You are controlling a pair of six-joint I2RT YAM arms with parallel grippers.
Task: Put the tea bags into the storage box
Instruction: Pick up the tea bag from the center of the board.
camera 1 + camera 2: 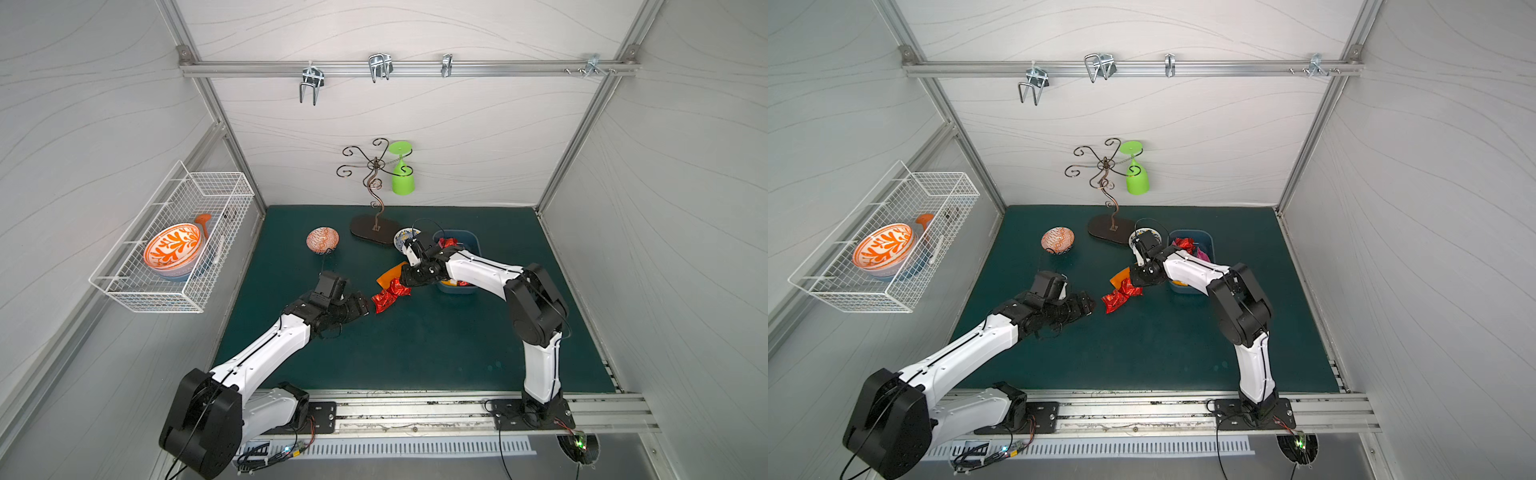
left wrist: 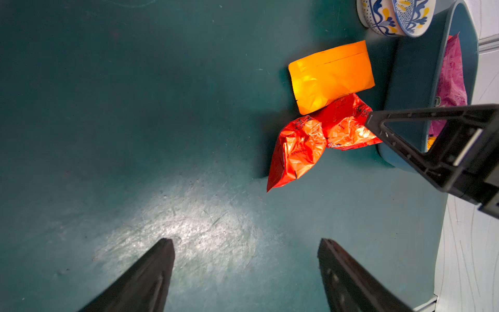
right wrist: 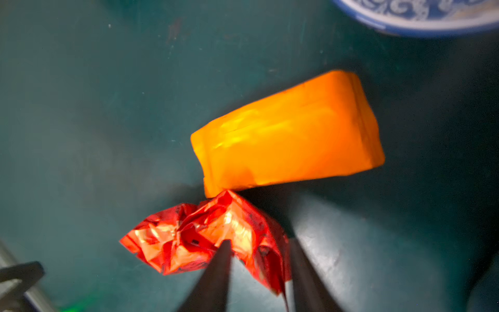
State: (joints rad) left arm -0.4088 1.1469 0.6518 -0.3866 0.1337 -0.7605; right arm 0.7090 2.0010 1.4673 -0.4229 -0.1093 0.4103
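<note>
One crinkly red tea bag lies on the green mat, with an orange tea bag (image 1: 390, 274) (image 2: 329, 75) touching it on the far side. My right gripper (image 3: 259, 241) (image 1: 405, 278) has its jaws drawn in on the right end of the red tea bag (image 3: 216, 232) (image 2: 345, 127); one of its fingers (image 2: 405, 148) shows in the left wrist view. The left gripper (image 2: 245, 240) (image 1: 366, 305) is open over bare mat, just short of the left end of the same red tea bag (image 2: 297, 151). The blue storage box (image 1: 471, 241) (image 2: 410, 81) behind my right arm holds red (image 1: 1183, 245) and magenta (image 2: 451, 81) tea bags.
A small blue-patterned bowl (image 1: 405, 239) stands beside the box's far end. A red-patterned bowl (image 1: 322, 240) sits at the back left. The metal cup stand (image 1: 374, 226) carries a green glass (image 1: 402, 178). A white wire basket (image 1: 174, 245) hangs on the left wall.
</note>
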